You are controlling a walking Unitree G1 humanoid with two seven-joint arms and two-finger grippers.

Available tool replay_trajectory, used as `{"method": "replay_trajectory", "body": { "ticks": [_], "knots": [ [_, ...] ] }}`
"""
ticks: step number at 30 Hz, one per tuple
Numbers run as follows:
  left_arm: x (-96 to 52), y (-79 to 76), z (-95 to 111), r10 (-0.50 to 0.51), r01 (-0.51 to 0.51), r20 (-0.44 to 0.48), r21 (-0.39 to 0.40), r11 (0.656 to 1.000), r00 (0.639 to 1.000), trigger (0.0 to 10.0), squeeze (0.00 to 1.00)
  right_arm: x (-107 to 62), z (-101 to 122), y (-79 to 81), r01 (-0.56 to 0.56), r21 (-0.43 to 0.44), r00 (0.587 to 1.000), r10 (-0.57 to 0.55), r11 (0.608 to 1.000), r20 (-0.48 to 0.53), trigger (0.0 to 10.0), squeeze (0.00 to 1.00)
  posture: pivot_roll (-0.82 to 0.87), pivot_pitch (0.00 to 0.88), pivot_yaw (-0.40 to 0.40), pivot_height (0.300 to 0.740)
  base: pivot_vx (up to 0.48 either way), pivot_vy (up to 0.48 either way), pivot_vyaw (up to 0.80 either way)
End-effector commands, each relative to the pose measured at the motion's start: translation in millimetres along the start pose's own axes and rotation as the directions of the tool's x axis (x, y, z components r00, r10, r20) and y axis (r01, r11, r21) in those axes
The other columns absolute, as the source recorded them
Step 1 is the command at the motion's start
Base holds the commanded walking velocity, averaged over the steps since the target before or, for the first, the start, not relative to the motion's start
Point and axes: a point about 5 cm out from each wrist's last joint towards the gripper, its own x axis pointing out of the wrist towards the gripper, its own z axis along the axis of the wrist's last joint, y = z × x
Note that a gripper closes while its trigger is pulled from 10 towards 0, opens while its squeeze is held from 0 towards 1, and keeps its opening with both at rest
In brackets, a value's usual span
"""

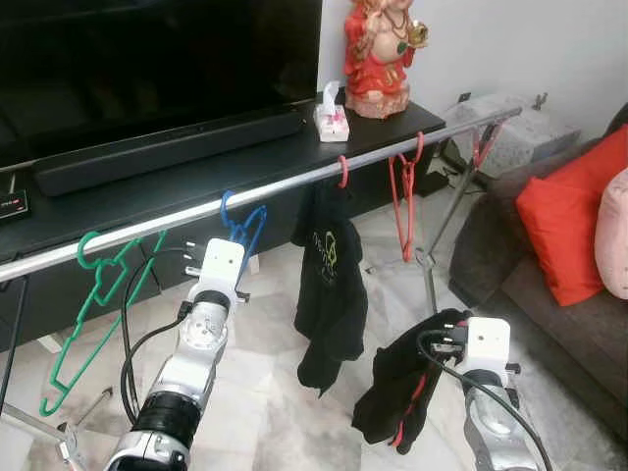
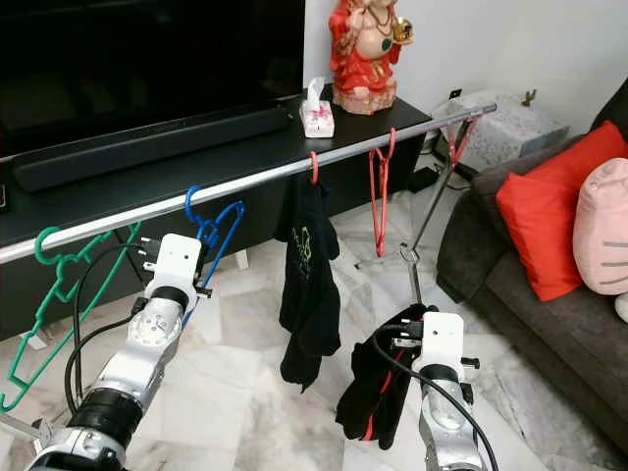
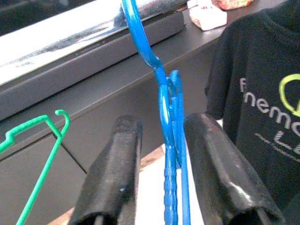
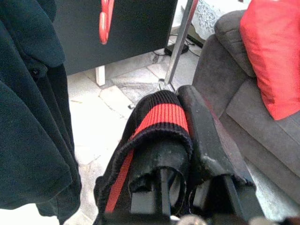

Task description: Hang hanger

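Rail (image 1: 177, 221) holds blue hanger (image 3: 166, 140) between left gripper (image 3: 161, 164) fingers

hangers (image 1: 240, 228) and a shirt (image 1: 330, 280) hang on the rail (image 1: 186, 215).

We see a metal rail (image 1: 285, 184) running across in front of both grippers. Blue hanger (image 3: 166, 140) hooks over it, its neck between the spread fingers of the left gripper (image 3: 161, 173). Left of that gripper, green hanger (image 1: 93, 294) on the rail. To its right, black t-shirt (image 1: 329, 285) hangs from a red hook. Above the right gripper (image 4: 187, 154), a bare red hanger (image 1: 404, 201) on the rail, with one more red hanger (image 1: 483, 145) at the far end.
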Motion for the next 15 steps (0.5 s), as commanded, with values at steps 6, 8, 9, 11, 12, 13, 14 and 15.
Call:
{"method": "replay_trajectory", "body": {
  "ticks": [6,8,9,11,12,13,14,15],
  "knots": [
    [-6.4,-0.5,8,-0.039,0.038,0.03,0.012,0.999,0.999,10.0,1.0,1.0,3,-2.0,0.005,0.006,1.0,-0.005,1.0,0.011,10.0,0.0,-0.09,0.0,-0.073,0.74,0.0,0.0,0.0],
    [-7.5,-0.2,7,-0.04,0.04,0.026,0.01,0.999,0.999,10.0,1.0,0.5,2,-1.9,0.005,0.006,1.0,-0.005,1.0,0.008,10.0,0.0,-0.09,0.0,-0.073,0.74,0.0,0.0,0.0],
    [-9.3,-0.7,6,-0.043,0.043,0.021,0.009,0.999,0.999,10.0,1.0,-0.2,1,-2.0,0.005,0.006,1.0,-0.005,1.0,0.006,10.0,0.0,-0.09,0.0,-0.072,0.74,0.0,0.0,0.0],
    [-11.6,-1.7,5,-0.046,0.046,0.013,0.008,0.999,0.999,10.0,1.0,-1.3,-1,-2.5,0.008,0.007,1.0,-0.008,1.0,0.002,10.0,0.0,-0.09,0.0,-0.072,0.74,0.0,0.0,0.0],
    [-11.6,-1.7,5,-0.046,0.046,0.013,0.008,0.999,0.999,10.0,1.0,-1.3,-1,-2.5,0.008,0.007,1.0,-0.008,1.0,0.002,10.0,0.0,-0.09,0.0,-0.072,0.74,0.0,0.0,0.0],
    [-14.1,-2.5,4,-0.046,0.046,0.003,0.005,0.999,0.999,10.0,1.0,-3.0,-4,-3.6,0.012,0.008,1.0,-0.012,1.0,-0.006,10.0,0.0,-0.1,0.0,-0.072,0.74,0.0,0.0,0.0],
    [-15.0,-2.7,4,-0.045,0.045,-0.001,0.003,0.999,0.999,10.0,1.0,-3.7,-5,-4.2,0.014,0.008,1.0,-0.014,1.0,-0.01,10.0,0.0,-0.1,0.0,-0.072,0.74,0.0,0.0,0.0],
    [-16.6,-3.8,3,-0.045,0.045,-0.003,0.0,0.999,0.999,10.0,1.0,-5.7,-9,-5.1,0.016,0.004,1.0,-0.016,1.0,-0.023,10.0,0.0,-0.1,0.0,-0.075,0.74,0.0,0.0,0.0]
  ]
}}
